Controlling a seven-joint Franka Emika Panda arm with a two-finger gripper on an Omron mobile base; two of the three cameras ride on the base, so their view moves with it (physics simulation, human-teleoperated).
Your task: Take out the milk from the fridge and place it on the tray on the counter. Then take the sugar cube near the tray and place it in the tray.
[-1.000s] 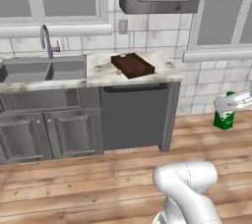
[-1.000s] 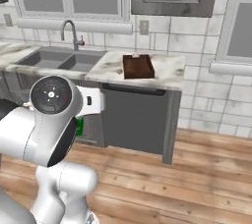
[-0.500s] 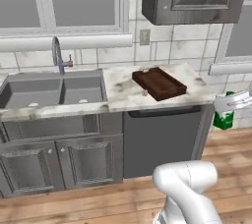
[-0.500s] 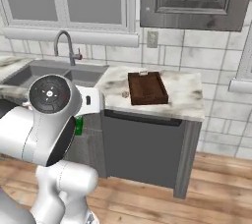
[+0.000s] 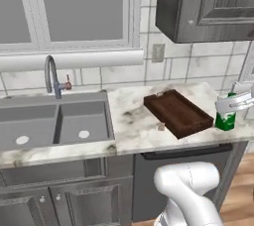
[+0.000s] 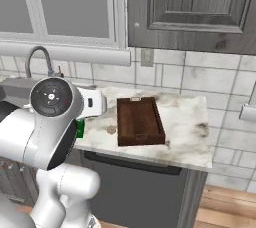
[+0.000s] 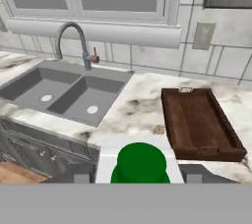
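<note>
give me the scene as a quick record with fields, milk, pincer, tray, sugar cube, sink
milk: green and white carton, held upright in the air at the counter's edge, not yet in the tray
pincer: closed on the milk
tray: dark brown wood, on the counter, nothing in it
sugar cube: tiny tan cube on the counter, just beside the tray's near long side
sink: grey double basin with curved faucet, to the left of the tray
</note>
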